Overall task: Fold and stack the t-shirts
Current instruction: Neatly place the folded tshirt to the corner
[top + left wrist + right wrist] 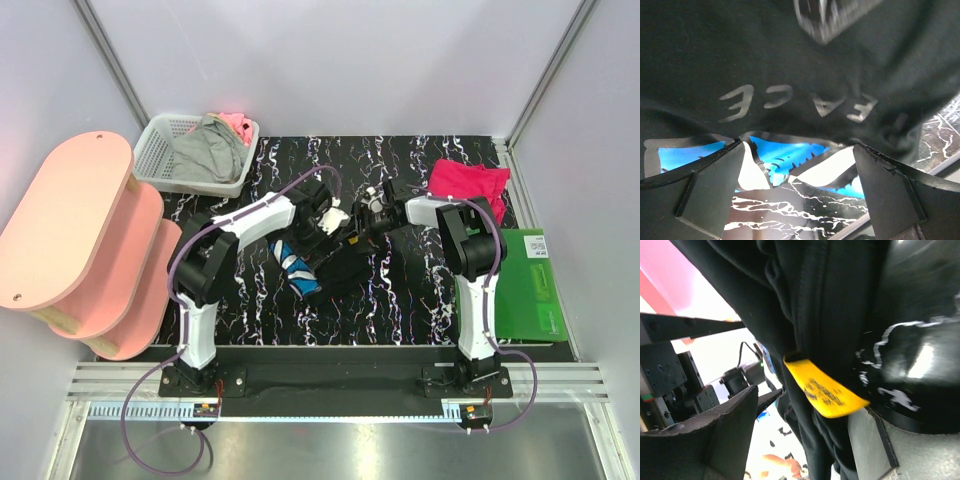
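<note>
The black t-shirt (300, 270) hangs between both claws, left of the green board (535, 285).
Its printed end trails nearest, under the left claw (799, 147), fingers (710, 185) gaping; the right claw (808, 401) straddles the tagged fold, grip unclear; the pink t-shirt (468, 185) lies just beyond the board.

black t-shirt (300, 268) bunched mid-table (partly lifted), blue-white print showing, crimson-pink t-shirt (468, 183) crumpled far right

Left arm (198, 335), right arm (472, 310): white links, black joints.
Purple cables (124, 425); matte dark-grey fingers (705, 195).
</note>
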